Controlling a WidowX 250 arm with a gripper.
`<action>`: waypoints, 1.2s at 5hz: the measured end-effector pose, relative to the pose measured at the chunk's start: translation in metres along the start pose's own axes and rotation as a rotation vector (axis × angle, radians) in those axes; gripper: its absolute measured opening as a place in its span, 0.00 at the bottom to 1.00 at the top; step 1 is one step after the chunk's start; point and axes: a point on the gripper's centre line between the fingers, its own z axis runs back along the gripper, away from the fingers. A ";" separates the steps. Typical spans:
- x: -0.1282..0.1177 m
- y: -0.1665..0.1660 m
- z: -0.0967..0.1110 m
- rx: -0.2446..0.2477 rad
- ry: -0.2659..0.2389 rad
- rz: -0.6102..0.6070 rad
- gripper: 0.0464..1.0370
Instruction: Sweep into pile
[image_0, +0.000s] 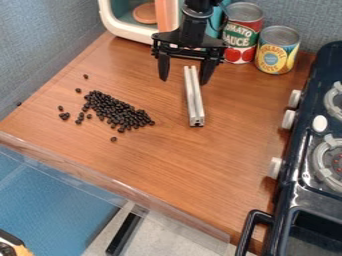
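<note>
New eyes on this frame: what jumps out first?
The dark heap of black bean-like bits on the left of the wooden counter, strays around it. Next, the black hand over the counter's back half, open, with the far end of a silver bar showing between its fingers.

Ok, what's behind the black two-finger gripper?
Part of a white box with a teal interior shows behind the gripper, with a red and green metal can at picture right. What the gripper's body covers there, I can't see.
</note>
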 end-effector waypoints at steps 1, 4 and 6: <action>-0.004 -0.002 -0.014 0.016 0.032 -0.005 0.96; 0.002 -0.010 -0.029 -0.002 0.026 0.038 0.96; 0.000 -0.018 -0.026 -0.040 0.050 0.071 0.96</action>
